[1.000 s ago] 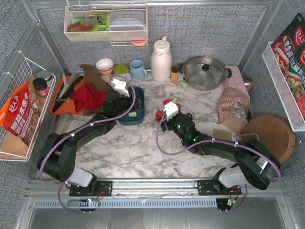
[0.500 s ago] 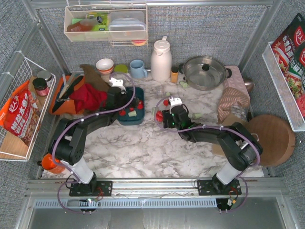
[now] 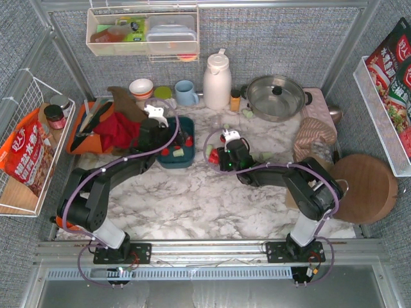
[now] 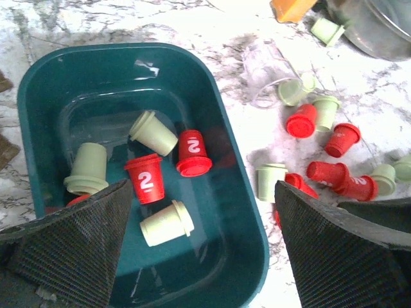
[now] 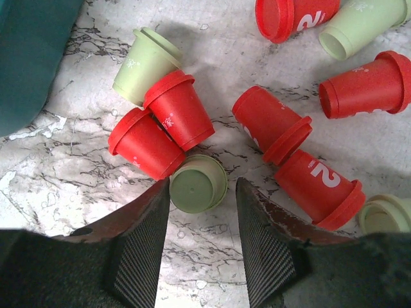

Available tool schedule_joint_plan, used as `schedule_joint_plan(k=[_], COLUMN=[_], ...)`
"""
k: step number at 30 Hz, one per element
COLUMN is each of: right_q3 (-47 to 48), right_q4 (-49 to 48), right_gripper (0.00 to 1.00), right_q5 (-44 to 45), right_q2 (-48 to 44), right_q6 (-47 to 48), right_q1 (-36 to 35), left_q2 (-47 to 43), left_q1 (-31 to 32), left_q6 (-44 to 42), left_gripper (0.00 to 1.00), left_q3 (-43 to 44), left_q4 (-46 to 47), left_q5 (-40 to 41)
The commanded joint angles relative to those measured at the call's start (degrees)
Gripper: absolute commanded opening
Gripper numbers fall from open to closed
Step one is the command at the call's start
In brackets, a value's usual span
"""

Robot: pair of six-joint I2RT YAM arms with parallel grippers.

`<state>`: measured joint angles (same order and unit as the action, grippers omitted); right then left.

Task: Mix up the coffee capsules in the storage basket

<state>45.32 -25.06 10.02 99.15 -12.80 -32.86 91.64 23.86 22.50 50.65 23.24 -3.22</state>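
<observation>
The right fingers (image 5: 138, 250) have reached out to the loose capsules (image 5: 282, 138) on the worktop (image 5: 202, 269) at the basket's (image 4: 103, 77) 3 o'clock and stand apart, flanking a green capsule (image 5: 198, 185). The left fingers (image 4: 70, 237) hang apart, empty, above the basket. Another pick looks due; many capsules remain outside.

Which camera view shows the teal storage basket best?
Left wrist: the storage basket fills the frame, capsules inside countable. Top external shows it small, partly covered by the left arm. Right wrist catches only a teal corner.
</observation>
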Motion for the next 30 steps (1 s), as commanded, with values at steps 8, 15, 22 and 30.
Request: schedule_joint_plan(k=[8,15,22,30], right_q3=[-1.7,-9.5,-25.3,-27.5], right_q4=[-7.2,-19.8,-54.4,-54.1], right_gripper=[0.31,0.17,0.17,0.18], right_q5=[-5.1,-11.5,-18.1,-15.5], right_q2=[0.4,-4.2,-6.0,-12.0], right_q6=[8.4,12.7,30.3,43.7], right_q1=[0.1,0.0,-2.8,-6.9], left_q2=[-0.9,-2.0,1.0,1.6], left_q1=[0.0,1.5,5.8,9.7], left_q6=[0.7,1.1,0.5,-0.1], left_gripper=[0.99,0.99,1.0,0.92], left_q3=[-0.3,0.2,3.6,4.1], left_q4=[0.8,-0.2,-0.2,1.7], left_q5=[-7.6,-11.1,-20.9,-28.8])
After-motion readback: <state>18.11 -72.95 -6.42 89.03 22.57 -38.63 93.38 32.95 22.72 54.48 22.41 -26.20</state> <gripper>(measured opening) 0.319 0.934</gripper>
